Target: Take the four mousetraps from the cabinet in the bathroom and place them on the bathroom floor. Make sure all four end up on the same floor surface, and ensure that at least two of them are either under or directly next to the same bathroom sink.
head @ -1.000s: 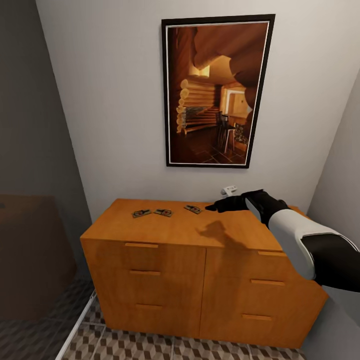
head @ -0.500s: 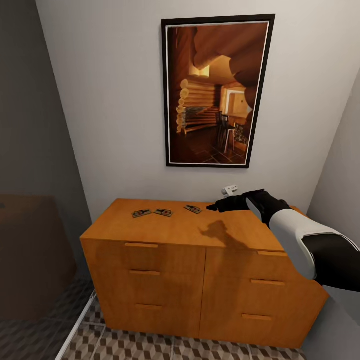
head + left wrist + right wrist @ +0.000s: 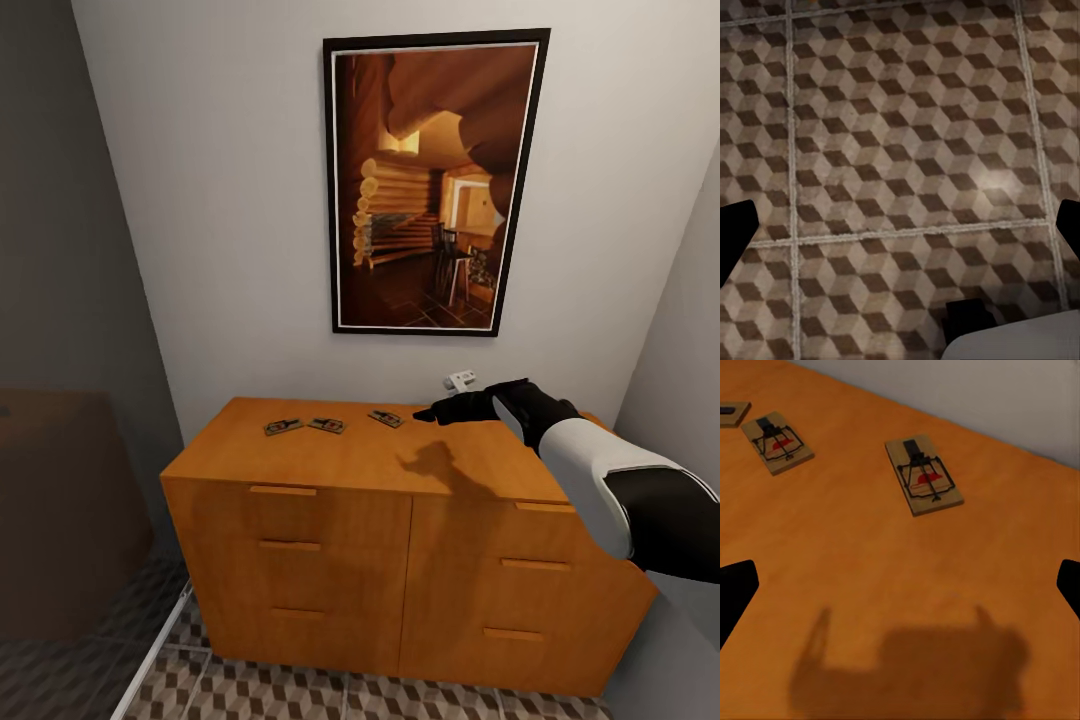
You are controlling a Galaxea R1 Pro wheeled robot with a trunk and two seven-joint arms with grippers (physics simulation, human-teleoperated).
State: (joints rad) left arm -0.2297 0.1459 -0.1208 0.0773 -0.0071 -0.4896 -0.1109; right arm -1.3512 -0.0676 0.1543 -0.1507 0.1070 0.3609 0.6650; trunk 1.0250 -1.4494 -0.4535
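Three mousetraps lie on the flat top of the orange-brown cabinet point(image 3: 330, 465) near its back edge: one at the left point(image 3: 283, 427), one in the middle point(image 3: 327, 425) and one at the right point(image 3: 385, 418). My right gripper point(image 3: 428, 411) hovers open just above the cabinet top, a little right of the rightmost trap. In the right wrist view that mousetrap point(image 3: 924, 475) lies ahead of the open gripper point(image 3: 900, 589), with another mousetrap point(image 3: 777, 442) beyond it and a third point(image 3: 731, 412) cut by the frame edge. My left gripper point(image 3: 900, 229) hangs open over the bathroom floor point(image 3: 900, 150).
A framed picture point(image 3: 435, 180) hangs on the wall above the cabinet. A dark brown unit point(image 3: 60, 510) stands at the left and a grey wall point(image 3: 690, 350) closes in at the right. Cube-pattern floor tiles point(image 3: 250, 690) lie in front of the cabinet.
My right gripper has shifted only a hair to the right over the cabinet top. The mousetraps have not moved.
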